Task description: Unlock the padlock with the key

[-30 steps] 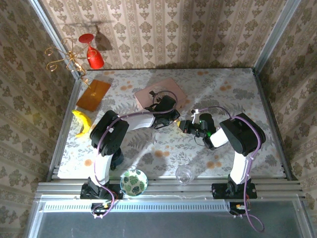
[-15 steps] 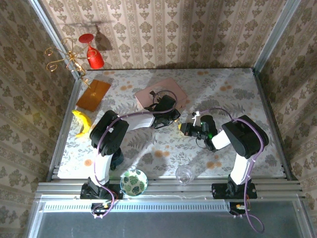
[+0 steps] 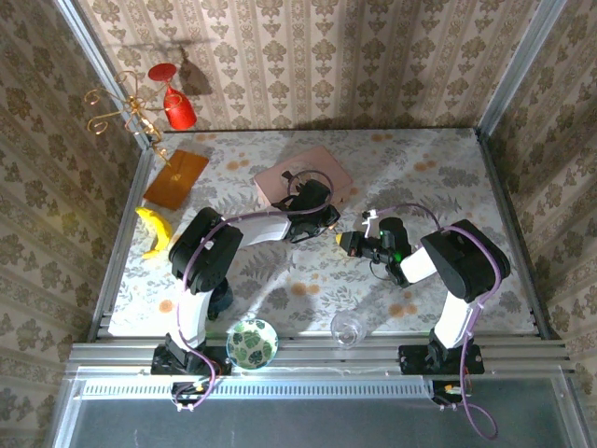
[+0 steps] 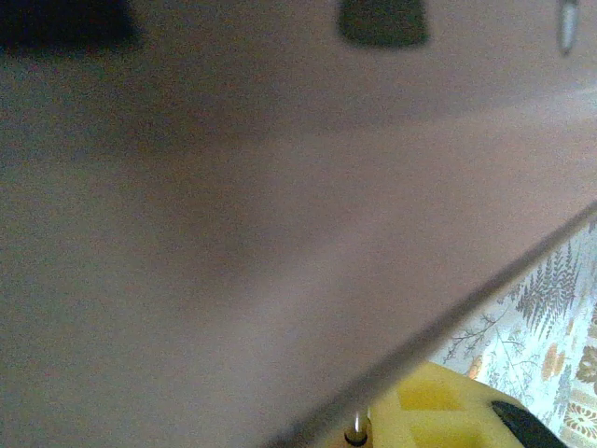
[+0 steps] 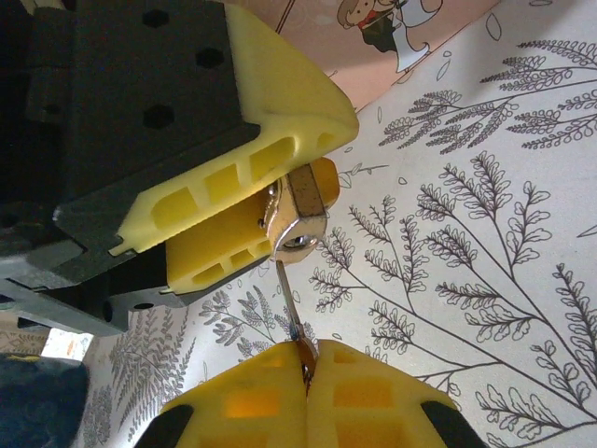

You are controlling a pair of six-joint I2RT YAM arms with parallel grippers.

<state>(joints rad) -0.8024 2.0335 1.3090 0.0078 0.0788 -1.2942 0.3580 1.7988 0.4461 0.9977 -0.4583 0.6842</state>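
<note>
While the left gripper (image 5: pixel 272 198) clamped the tiny padlock (image 5: pixel 300 207) by its body, the right gripper (image 5: pixel 305 370) pinched the thin key (image 5: pixel 291 313); both looked light, stiff, slippery metal.

A pink box (image 3: pixel 319 161) with a cartoon figure on its lid (image 5: pixel 377 26) lay toward the back of the leaf-patterned table (image 3: pixel 438 173), with an orange-brown board (image 3: pixel 176 178) to its left and a banana (image 3: pixel 156 230) nearer along the left edge. At the back left corner a red wine glass (image 3: pixel 173 98) hung tilted beside a gold wire stand (image 3: pixel 119 107). Along the near edge sat a leaf-patterned bowl (image 3: pixel 252 343) and, to its right, a clear glass (image 3: pixel 346 328), apart from each other.
</note>
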